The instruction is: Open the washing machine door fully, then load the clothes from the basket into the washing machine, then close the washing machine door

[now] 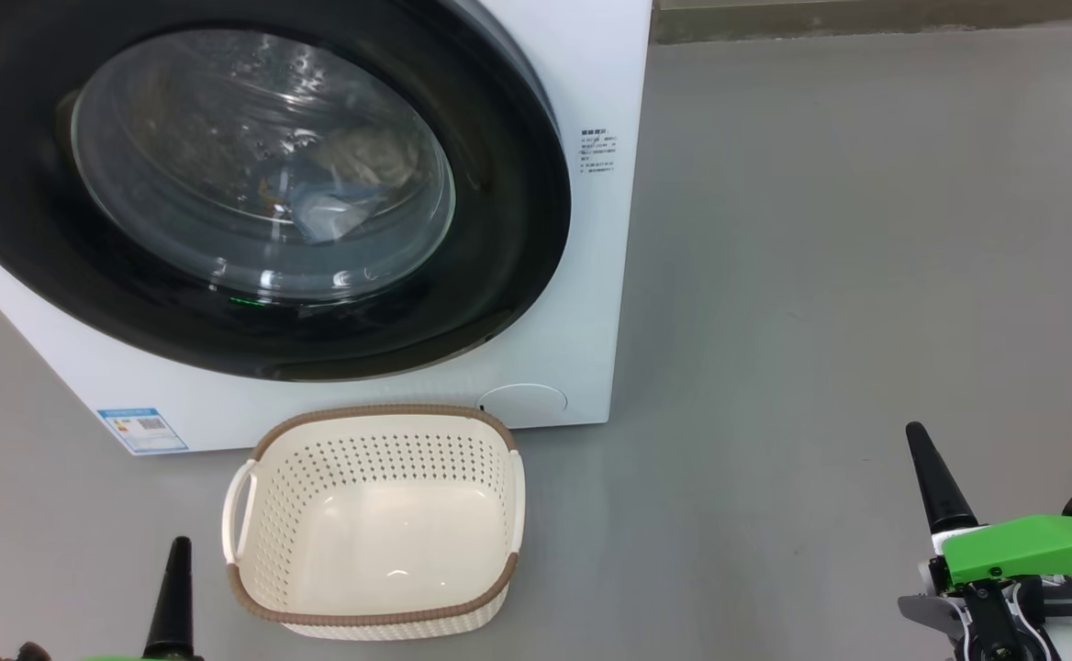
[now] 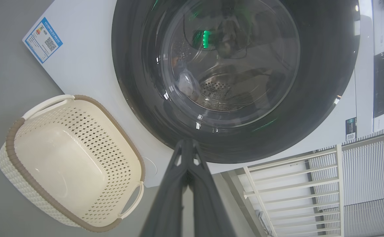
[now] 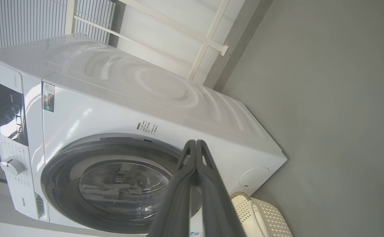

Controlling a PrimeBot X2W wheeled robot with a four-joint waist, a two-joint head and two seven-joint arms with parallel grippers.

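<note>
The white washing machine (image 1: 554,367) stands with its black-rimmed round door (image 1: 499,184) shut flat against the front. Through the glass, light-blue and cream clothes (image 1: 334,197) lie inside the drum. On the floor in front sits the cream perforated basket (image 1: 463,459) with nothing in it. My left gripper (image 1: 178,551) is shut at the lower left, just left of the basket. At the lower right, well away from the machine, my right gripper (image 1: 917,436) is shut. In the wrist views the left gripper (image 2: 187,142) and right gripper (image 3: 195,142) show their fingers pressed together, holding nothing.
Grey floor (image 1: 866,275) spreads to the right of the machine. A white railing (image 2: 294,184) and ribbed wall panels stand behind the machine. A blue label (image 1: 143,430) marks its lower left corner, and a round filter cover (image 1: 522,404) sits at the lower right.
</note>
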